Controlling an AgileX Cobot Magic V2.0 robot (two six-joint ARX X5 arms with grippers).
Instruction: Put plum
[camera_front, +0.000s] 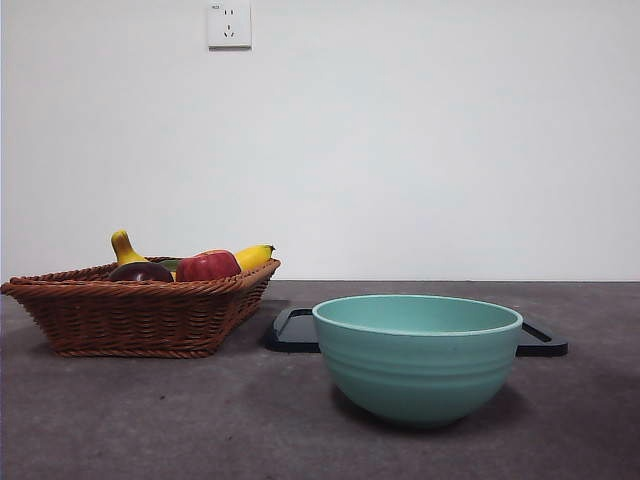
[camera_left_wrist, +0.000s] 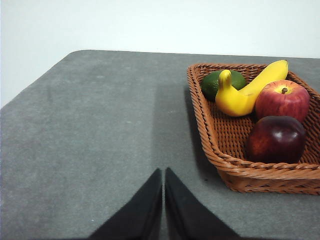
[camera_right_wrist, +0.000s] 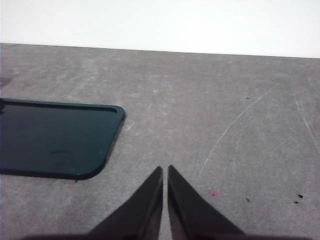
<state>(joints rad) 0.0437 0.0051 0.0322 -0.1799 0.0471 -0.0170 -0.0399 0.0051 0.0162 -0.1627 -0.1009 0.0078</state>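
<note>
Front view showed the glossy dark maroon plum (camera_front: 140, 271) at left in the woven wicker basket (camera_front: 140, 315), bare table around. Round, it had no long axis. Left gripper (camera_left_wrist: 163, 172) and right gripper (camera_right_wrist: 165, 170) hung pressed together, holding nothing.

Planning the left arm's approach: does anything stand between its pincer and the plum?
Only the basket wall. The plum lies inside the basket's near corner, so the low wicker rim runs between it and the left pincer, which is shut over bare table. From above, nothing visible covers the plum.

No readable text anywhere; tiny marks on the wall socket (camera_front: 229, 25) illegible.
</note>
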